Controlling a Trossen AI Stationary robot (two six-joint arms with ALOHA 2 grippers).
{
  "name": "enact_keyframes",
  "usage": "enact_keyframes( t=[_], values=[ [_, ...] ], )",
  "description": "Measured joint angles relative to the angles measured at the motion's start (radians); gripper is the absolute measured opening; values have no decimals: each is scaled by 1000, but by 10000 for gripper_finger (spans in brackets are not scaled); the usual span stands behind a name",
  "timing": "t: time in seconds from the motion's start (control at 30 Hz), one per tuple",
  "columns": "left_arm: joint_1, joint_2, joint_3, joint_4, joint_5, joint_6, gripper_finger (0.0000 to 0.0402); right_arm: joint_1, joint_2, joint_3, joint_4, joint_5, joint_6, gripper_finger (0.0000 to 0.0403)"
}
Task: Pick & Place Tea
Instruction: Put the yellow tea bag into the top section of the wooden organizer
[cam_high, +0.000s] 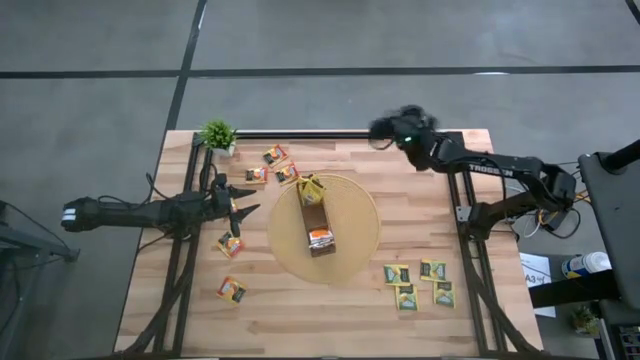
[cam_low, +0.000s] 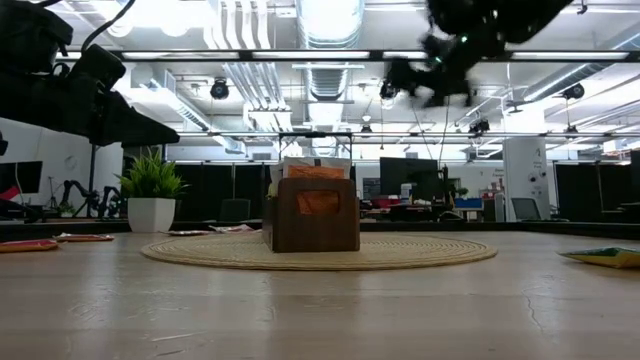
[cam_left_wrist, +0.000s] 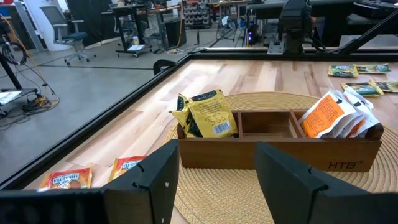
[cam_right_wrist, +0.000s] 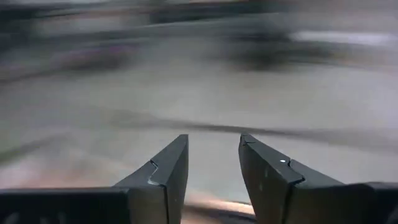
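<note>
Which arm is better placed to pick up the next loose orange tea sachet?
Left. The left gripper hangs open among the orange tea sachets left of the round mat. The right gripper is raised at the table's far edge, away from any sachet.

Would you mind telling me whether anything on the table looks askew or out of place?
Only mildly: the yellow sachets at one end of the brown box stick up crumpled and tilted above its rim, and the orange sachets at the other end lean outward. Nothing looks spilled or damaged.
</note>
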Motion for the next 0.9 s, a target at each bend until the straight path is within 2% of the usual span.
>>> enact_keyframes(
  t=[0.03,0.1,0.13,0.17,0.2,0.3,0.4,0.5,0.9],
  values=[
    [0,0,0,0,0,0,202,-17,6,-30,167,-302,-121,139],
    [0,0,0,0,0,0,202,-65,30,-75,438,-847,-156,139],
    [0,0,0,0,0,0,202,-84,44,-83,536,-1025,-117,139],
    [0,0,0,0,0,0,202,-99,51,-84,589,-1138,-76,139],
    [0,0,0,0,0,0,202,-117,52,-84,598,-1204,-49,139],
    [0,0,0,0,0,0,202,-144,54,-66,428,-1228,-61,139],
    [0,0,0,0,0,0,202,-143,57,-25,199,-1226,-166,139],
    [0,0,0,0,0,0,202,-140,55,5,85,-1212,-222,139],
    [1,0,0,0,0,0,202,-145,55,8,100,-1200,-217,139]
  ],
)
